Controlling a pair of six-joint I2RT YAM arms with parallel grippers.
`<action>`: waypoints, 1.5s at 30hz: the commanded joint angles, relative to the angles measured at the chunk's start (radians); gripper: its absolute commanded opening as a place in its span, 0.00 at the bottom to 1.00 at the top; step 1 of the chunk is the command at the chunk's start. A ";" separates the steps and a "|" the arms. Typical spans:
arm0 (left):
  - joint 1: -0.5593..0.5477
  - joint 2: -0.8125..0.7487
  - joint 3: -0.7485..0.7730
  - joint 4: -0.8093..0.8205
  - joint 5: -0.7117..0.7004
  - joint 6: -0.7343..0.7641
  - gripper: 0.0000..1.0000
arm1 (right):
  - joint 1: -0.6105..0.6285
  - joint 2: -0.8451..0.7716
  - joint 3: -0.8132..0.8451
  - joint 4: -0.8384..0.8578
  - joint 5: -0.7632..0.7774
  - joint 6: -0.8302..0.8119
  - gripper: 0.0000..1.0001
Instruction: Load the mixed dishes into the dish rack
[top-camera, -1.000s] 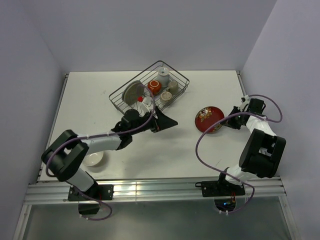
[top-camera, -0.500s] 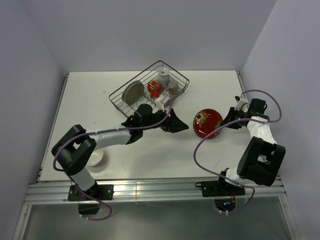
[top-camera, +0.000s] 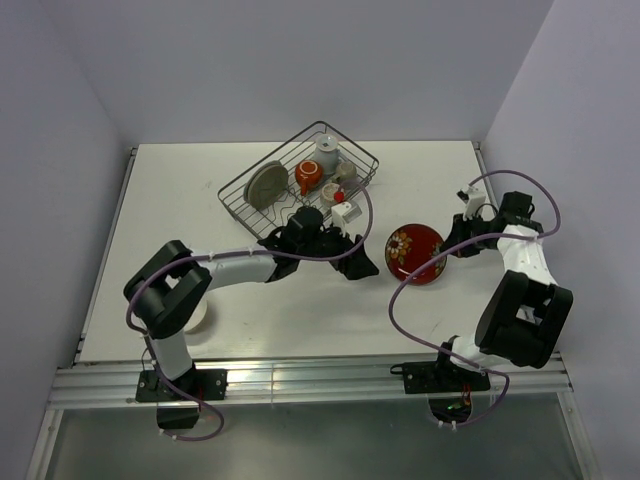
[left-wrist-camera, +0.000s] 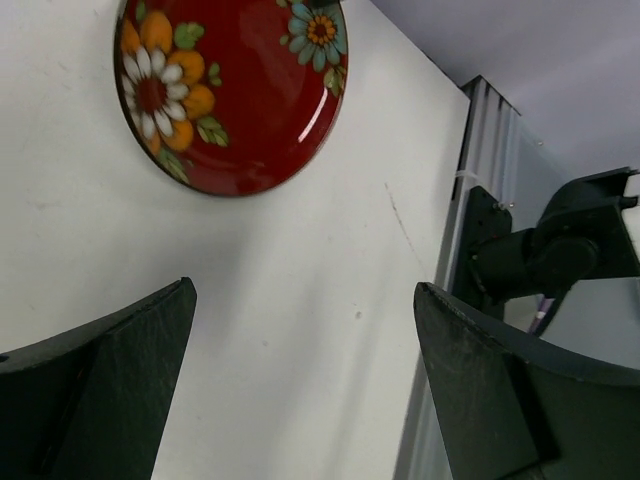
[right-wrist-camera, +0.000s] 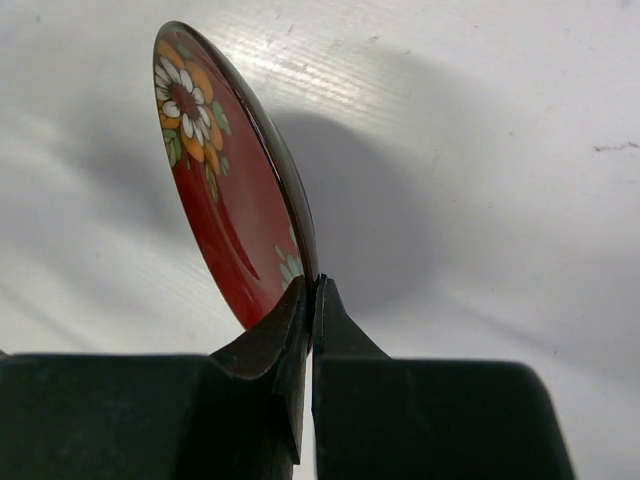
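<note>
A white table sits between pale grey walls. Near its right edge the plate is held tilted up on edge, and the right gripper has its fingers closed on the rim. The left gripper, spread wide and empty, sits just beside the plate toward the table's middle, between it and the rack at the far edge. From the left wrist, the plate's painted face lies ahead and off to one side of the finger gap. A handover would likely need those jaws turned to straddle the rim.
</note>
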 joint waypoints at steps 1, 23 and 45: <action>-0.003 0.035 0.081 -0.030 0.023 0.120 0.97 | 0.020 -0.008 0.063 -0.061 -0.091 -0.139 0.00; -0.003 0.167 0.115 -0.015 -0.145 0.080 0.84 | 0.233 -0.123 0.007 -0.116 -0.178 -0.218 0.00; 0.011 0.034 -0.088 0.257 -0.001 -0.096 0.00 | 0.267 -0.078 0.017 -0.080 -0.218 -0.103 0.07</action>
